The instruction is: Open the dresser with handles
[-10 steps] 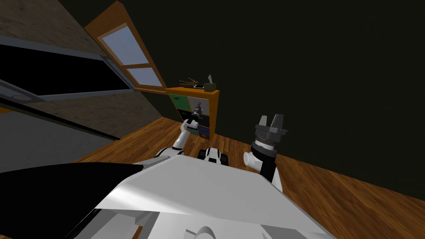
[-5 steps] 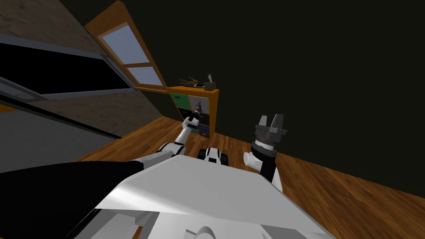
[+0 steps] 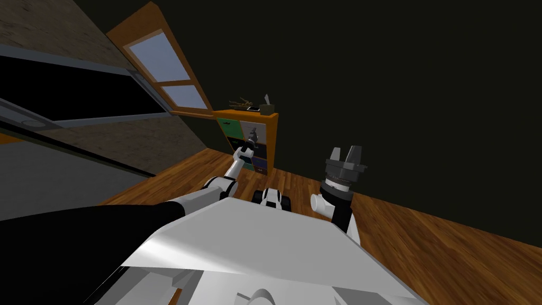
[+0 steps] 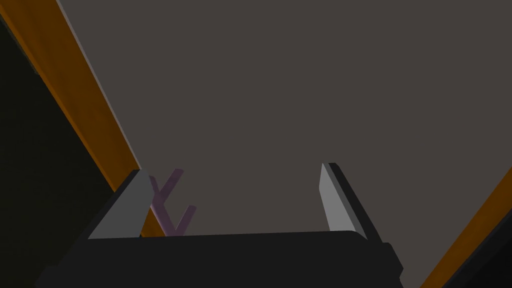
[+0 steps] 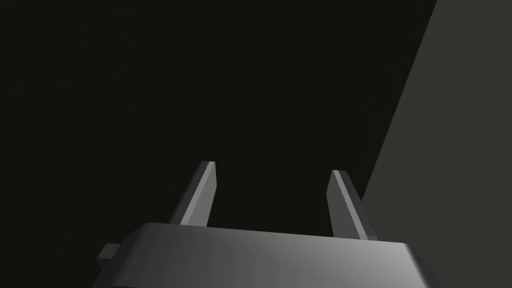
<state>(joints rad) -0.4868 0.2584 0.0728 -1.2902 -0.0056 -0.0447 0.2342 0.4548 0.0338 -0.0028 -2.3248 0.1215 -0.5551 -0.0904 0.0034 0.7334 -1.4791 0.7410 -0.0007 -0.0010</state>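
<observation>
The orange dresser (image 3: 272, 142) with several coloured drawer fronts stands against the dark wall, straight ahead. My left arm reaches out to it, and my left gripper (image 3: 253, 136) is at the pale grey upper drawer on the dresser's right side. In the left wrist view my left gripper (image 4: 233, 169) stands open close to that grey drawer front (image 4: 280, 100). A thin purple handle (image 4: 167, 205) lies just inside the finger (image 4: 122, 210) on the side of the orange frame strip (image 4: 75, 95); nothing is gripped. My right gripper (image 3: 344, 154) is raised to the right, open (image 5: 272, 169) and holding nothing.
A tissue box (image 3: 268, 109), a phone (image 3: 254, 109) and some twigs (image 3: 240, 104) lie on the dresser top. A wood-framed window (image 3: 169, 74) is on the wall to the left. A wooden floor (image 3: 423, 249) runs between me and the dresser.
My left arm has stretched further forward, carrying its open gripper a little closer to the dresser front. The right arm has not moved.
</observation>
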